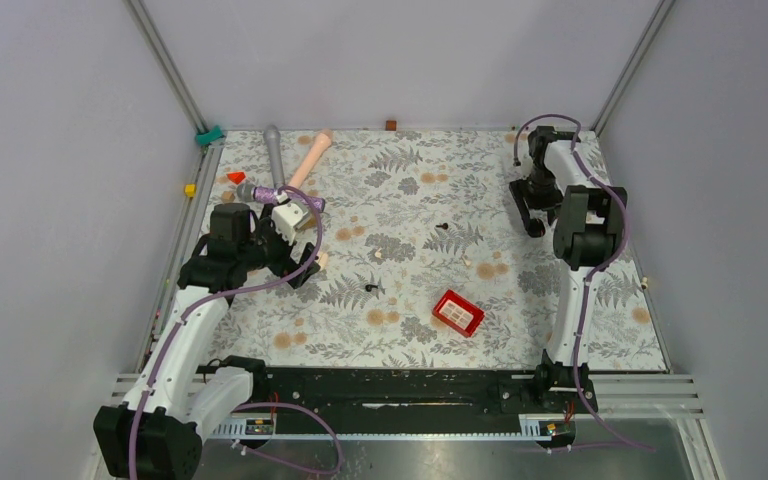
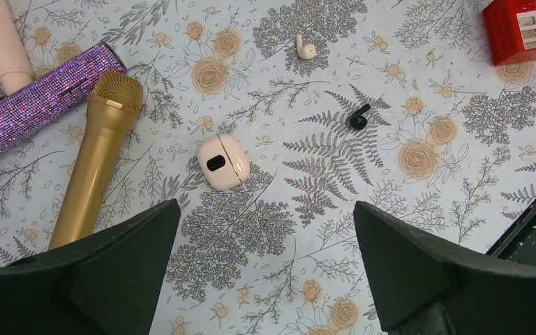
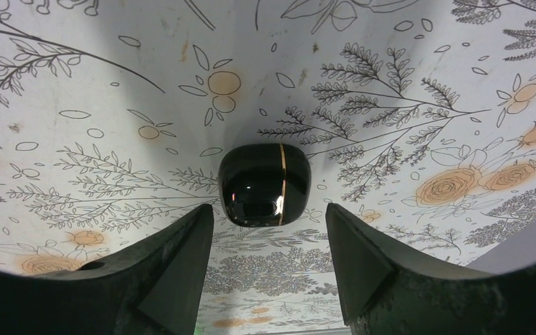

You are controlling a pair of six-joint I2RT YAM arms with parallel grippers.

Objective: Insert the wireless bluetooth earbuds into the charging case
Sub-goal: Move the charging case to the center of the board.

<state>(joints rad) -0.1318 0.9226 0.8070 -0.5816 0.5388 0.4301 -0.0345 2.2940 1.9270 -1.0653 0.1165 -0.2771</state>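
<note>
— Grippers first: how stands the left gripper (image 2: 265, 206)?
— Jaws wide apart, holding nothing, above the bench (image 2: 405, 230). A cream case (image 2: 223, 162) lies just ahead. A gold microphone (image 2: 101, 157) is beside it, and a purple microphone (image 2: 35, 105) past that.
— Earbuds?
— A whitish earbud (image 2: 306, 49) and a black earbud (image 2: 358, 118), tiny and stemmed, lie loose on the bench beyond that case, apart from each other.
— And the right gripper (image 3: 269, 208)?
— Jaws apart. A glossy black case (image 3: 265, 183) with a gold seam lies in the gap, unclamped.
— The red box (image 2: 527, 28)?
— It has a pale grid inside; I can't tell the contents.
</note>
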